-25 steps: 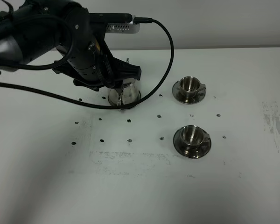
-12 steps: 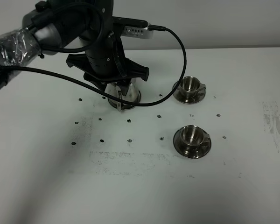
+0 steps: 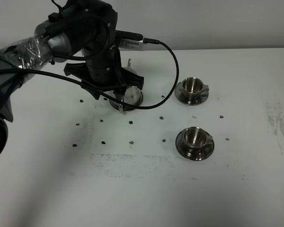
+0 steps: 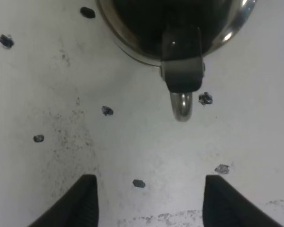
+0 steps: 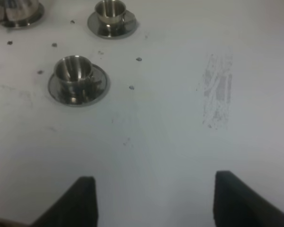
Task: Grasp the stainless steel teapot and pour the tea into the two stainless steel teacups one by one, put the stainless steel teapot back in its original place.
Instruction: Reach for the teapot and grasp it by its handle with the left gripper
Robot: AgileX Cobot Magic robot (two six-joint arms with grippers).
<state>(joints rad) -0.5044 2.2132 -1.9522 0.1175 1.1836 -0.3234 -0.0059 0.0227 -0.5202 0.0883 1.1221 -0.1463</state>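
Observation:
The stainless steel teapot (image 3: 130,96) stands on the table at the back left, half hidden under my left arm (image 3: 102,64). In the left wrist view its dark handle mount and steel loop (image 4: 181,105) point toward my left gripper (image 4: 149,203). That gripper is open with nothing between its fingers and stops short of the loop. The teapot's original place shows only as a rim under the pot (image 5: 27,20). The two stainless steel teacups sit on saucers to the right, one farther back (image 3: 192,87) and one nearer (image 3: 195,138). No tea shows. My right gripper (image 5: 156,203) is open above bare table.
A black cable (image 3: 173,52) loops from the left arm down past the teapot. Small dark specks (image 3: 131,123) dot the white table (image 3: 142,189). A grey scuff patch (image 3: 279,125) marks the right side. The table's back edge runs along a pale wall.
My left arm has swung and turned above the teapot, first right and then slightly back left. The teapot and both cups stay where they were.

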